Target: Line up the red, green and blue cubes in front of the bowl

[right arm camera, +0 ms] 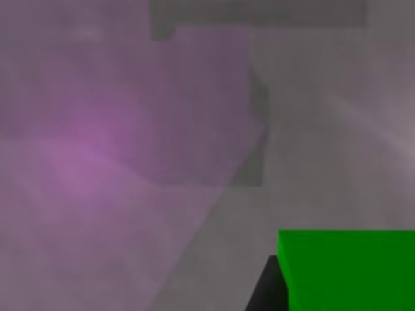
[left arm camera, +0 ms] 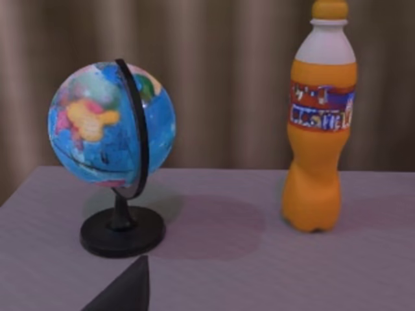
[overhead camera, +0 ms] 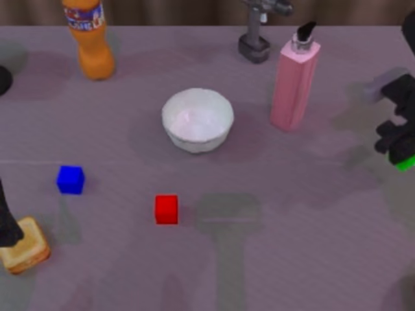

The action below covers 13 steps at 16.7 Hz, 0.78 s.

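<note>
The white bowl (overhead camera: pixel 197 120) stands mid-table. In front of it lies the red cube (overhead camera: pixel 166 209). The blue cube (overhead camera: pixel 70 179) sits further left, apart from the red one. My right gripper (overhead camera: pixel 401 154) hangs at the table's right edge, shut on the green cube (overhead camera: pixel 406 162). In the right wrist view that green cube (right arm camera: pixel 347 269) fills the corner beside a dark finger (right arm camera: pixel 264 291), with the table close below. My left arm (overhead camera: pixel 6 223) is parked at the left edge, next to the toast block.
An orange bottle (overhead camera: pixel 91 39) stands back left, with a globe (left arm camera: pixel 110 126) on a black stand left of it. A tall pink dispenser (overhead camera: pixel 295 81) stands right of the bowl, and a grey tool (overhead camera: pixel 255 35) behind. A tan toast block (overhead camera: pixel 26 249) lies front left.
</note>
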Tool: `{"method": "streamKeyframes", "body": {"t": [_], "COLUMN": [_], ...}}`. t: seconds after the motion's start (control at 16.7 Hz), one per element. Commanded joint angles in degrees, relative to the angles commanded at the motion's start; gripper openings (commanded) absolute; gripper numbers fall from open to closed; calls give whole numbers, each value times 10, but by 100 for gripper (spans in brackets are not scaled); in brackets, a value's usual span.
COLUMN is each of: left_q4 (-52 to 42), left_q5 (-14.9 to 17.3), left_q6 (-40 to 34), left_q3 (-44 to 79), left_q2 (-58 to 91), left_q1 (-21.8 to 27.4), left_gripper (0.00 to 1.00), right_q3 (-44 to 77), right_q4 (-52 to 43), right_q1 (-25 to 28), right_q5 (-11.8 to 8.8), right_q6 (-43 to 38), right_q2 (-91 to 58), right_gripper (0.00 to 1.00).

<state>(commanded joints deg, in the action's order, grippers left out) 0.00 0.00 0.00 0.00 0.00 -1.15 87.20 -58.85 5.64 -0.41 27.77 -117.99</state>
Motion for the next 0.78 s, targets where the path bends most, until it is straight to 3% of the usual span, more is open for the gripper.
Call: {"method": "streamKeyframes", "body": {"t": [0.48, 0.78], "left_q4": [0, 0], "left_q5": [0, 0], "left_q6": [0, 0], "left_q3": [0, 0], "left_q2": [0, 0], "left_q1": [0, 0], "left_gripper": [100, 100], "right_q3": [23, 73], "right_q4": [-31, -55], "right_q1": [4, 75], "right_q5": [0, 2], "right_q6": [-8, -126], "right_q2": [11, -18], "right_gripper": [0, 0]}}
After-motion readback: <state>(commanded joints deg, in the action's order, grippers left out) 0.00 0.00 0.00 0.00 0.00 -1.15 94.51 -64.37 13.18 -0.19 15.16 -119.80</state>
